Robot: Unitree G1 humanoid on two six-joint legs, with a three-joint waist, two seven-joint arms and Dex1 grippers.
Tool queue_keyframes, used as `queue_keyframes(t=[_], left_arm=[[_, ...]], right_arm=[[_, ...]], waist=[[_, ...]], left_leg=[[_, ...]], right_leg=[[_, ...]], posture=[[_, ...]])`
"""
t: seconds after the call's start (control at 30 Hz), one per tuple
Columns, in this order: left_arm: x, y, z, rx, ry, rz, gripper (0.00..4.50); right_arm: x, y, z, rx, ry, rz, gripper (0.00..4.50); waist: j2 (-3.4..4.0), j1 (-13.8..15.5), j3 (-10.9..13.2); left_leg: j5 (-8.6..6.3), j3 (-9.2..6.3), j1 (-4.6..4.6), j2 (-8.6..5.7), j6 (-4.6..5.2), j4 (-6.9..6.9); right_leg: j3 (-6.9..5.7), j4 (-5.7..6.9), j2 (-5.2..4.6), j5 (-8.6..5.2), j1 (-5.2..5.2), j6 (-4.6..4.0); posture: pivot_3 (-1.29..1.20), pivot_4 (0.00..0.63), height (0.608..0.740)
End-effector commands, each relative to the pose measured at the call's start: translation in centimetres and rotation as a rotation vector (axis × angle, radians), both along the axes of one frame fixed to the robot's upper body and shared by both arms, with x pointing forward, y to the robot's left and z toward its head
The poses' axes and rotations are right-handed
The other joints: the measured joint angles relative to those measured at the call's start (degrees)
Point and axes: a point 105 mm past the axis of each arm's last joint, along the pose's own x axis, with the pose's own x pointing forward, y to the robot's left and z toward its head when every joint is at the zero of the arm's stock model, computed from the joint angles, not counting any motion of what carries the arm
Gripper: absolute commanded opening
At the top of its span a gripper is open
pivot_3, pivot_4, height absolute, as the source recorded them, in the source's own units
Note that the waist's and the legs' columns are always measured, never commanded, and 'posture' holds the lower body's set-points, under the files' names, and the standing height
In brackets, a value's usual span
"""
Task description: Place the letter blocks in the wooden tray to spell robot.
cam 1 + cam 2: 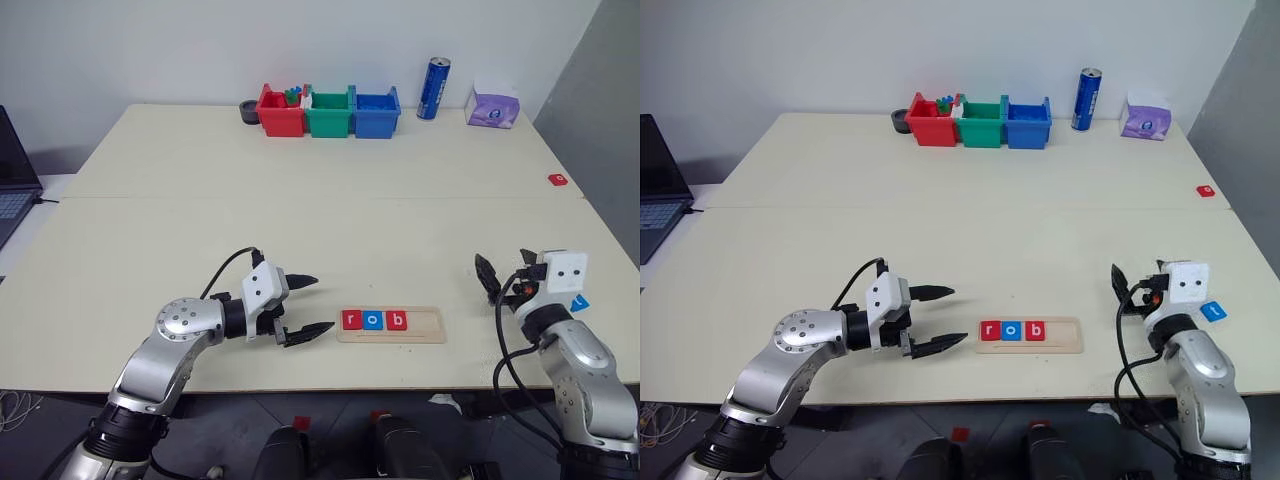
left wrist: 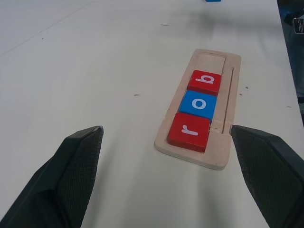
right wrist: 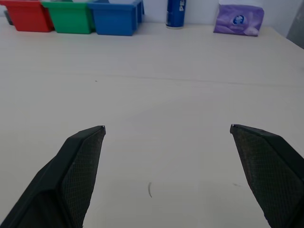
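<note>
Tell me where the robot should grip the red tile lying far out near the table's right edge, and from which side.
The red tile lies flat and alone on the table, so coming from straight above looks best, pinching two opposite side edges. It is thin, so the tips must reach nearly to the tabletop. The right tool, open and empty, is the nearer one.

Wooden tray (image 1: 391, 326) on tabletop (image 1: 300, 220) between my pincers; three letter blocks (image 1: 374, 320) in its left part (touching); bins (image 1: 330, 112) far behind.
</note>
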Motion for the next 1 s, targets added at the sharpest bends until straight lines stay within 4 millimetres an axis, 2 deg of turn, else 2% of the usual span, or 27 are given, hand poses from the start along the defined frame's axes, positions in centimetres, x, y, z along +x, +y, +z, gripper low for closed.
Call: queue_keyframes(t=[0.03,1.0], left_arm=[[0.20,-0.38,1.03,-0.008,-0.049,-0.013,4.50],[0.26,-0.43,0.74,0.006,-0.051,-0.026,4.50]], right_arm=[[-0.19,0.40,1.77,-0.014,-0.075,0.023,4.47],[-0.65,0.51,1.19,-0.033,-0.046,0.050,4.47]], waist=[[0.00,0.0,0.0],[0.00,0.1,0.0]], left_leg=[[0.00,0.00,0.00,-0.01,0.00,0.00],[0.00,0.00,0.00,-0.01,0.00,0.00]], right_leg=[[0.00,0.00,0.00,0.00,0.00,0.00],[0.00,0.00,0.00,0.00,0.00,0.00]], posture=[[0.00,0.150,0.740],[0.00,0.150,0.740]])
